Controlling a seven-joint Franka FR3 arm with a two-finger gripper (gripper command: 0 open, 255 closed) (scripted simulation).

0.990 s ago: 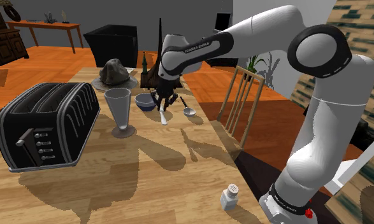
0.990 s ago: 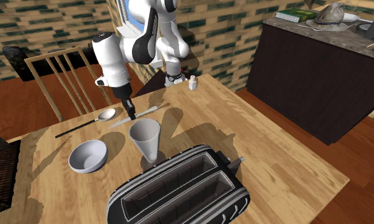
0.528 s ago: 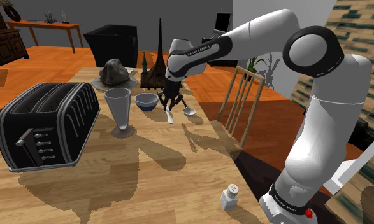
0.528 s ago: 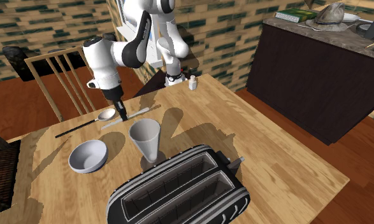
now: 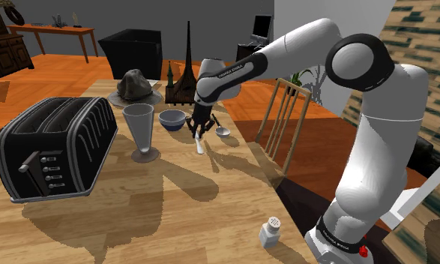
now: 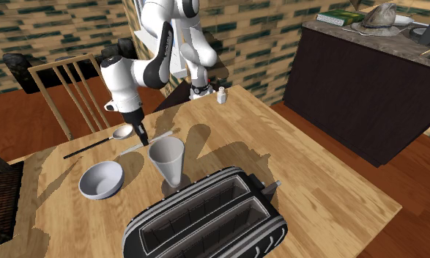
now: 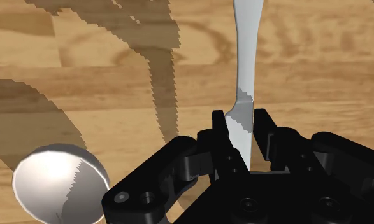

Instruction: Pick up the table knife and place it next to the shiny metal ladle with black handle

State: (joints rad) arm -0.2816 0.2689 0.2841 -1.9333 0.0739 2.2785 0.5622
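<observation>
The black gripper (image 7: 243, 124) is clamped on the pale knife (image 7: 246, 44). In the wrist view its two fingers press against the knife's flat sides, and the long end of the knife sticks out beyond them over the wooden table (image 6: 279, 146). So the pick-up looks done: the knife is in the arm's grasp, not lying loose.

The knife sits low over the table, close by the ladle (image 6: 121, 132). In the second exterior view the ladle's shiny bowl lies just to the left of the gripper, and its thin black handle runs on toward the picture's left edge. The knife lies between the ladle and the tall glass (image 6: 167, 161), with the white bowl (image 6: 101, 179) a bit further off. From where I look, I cannot tell whether the knife touches the wood or hangs just above it.

I would say most of the job is behind it. What is left is to rest the knife on the table beside the ladle, let go and lift the arm away.
</observation>
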